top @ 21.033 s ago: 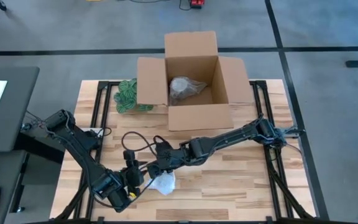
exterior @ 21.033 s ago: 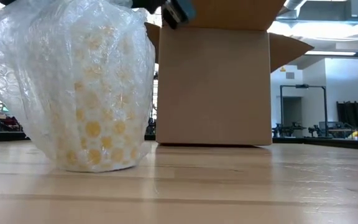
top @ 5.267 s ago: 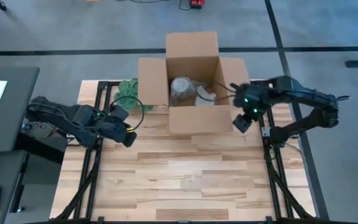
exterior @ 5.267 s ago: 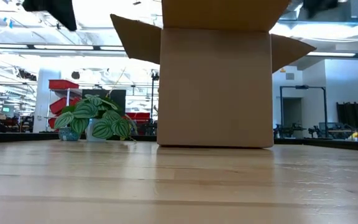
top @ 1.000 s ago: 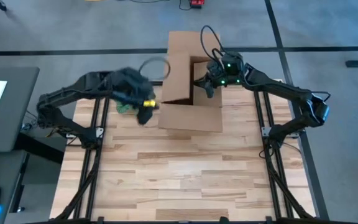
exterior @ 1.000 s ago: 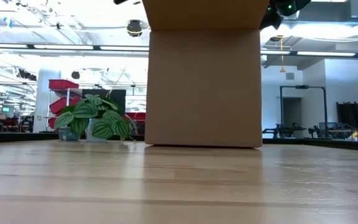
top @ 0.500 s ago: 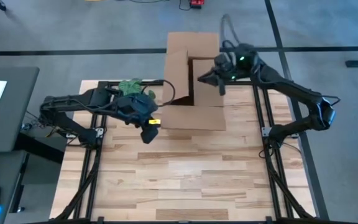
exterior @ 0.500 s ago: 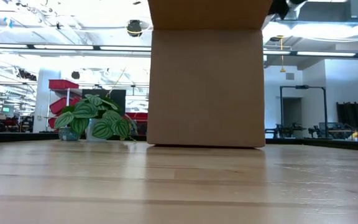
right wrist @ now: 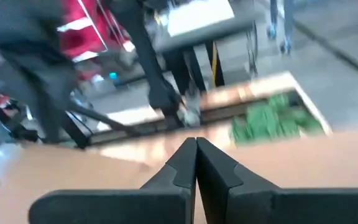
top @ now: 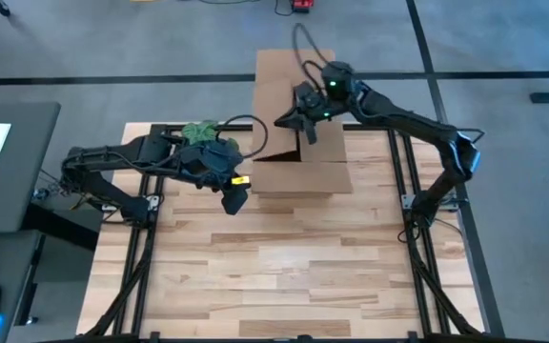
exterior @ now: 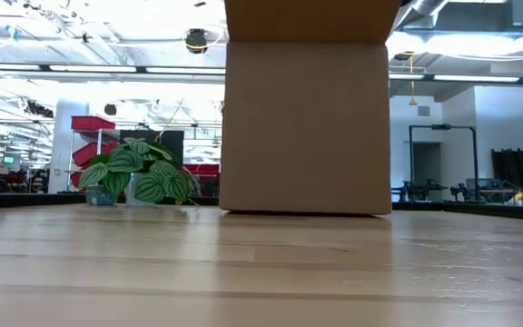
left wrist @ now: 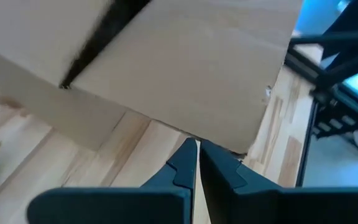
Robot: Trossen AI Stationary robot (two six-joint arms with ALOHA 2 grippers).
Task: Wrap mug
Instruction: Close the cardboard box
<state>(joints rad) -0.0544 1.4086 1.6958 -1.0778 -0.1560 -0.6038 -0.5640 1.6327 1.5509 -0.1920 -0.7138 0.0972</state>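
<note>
Both closed pincers (top: 235, 201) (top: 287, 118) flank the cardboard box (top: 298, 176)

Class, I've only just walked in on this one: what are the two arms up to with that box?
The cardboard box stands at the far middle of the wooden table, its flaps mostly folded over with a dark gap showing. The right gripper, fingers shut, sits over the box top at the flaps. The left gripper, also shut, hovers by the box's near left corner. A small green plant stands left of the box. No mug is visible.
</note>
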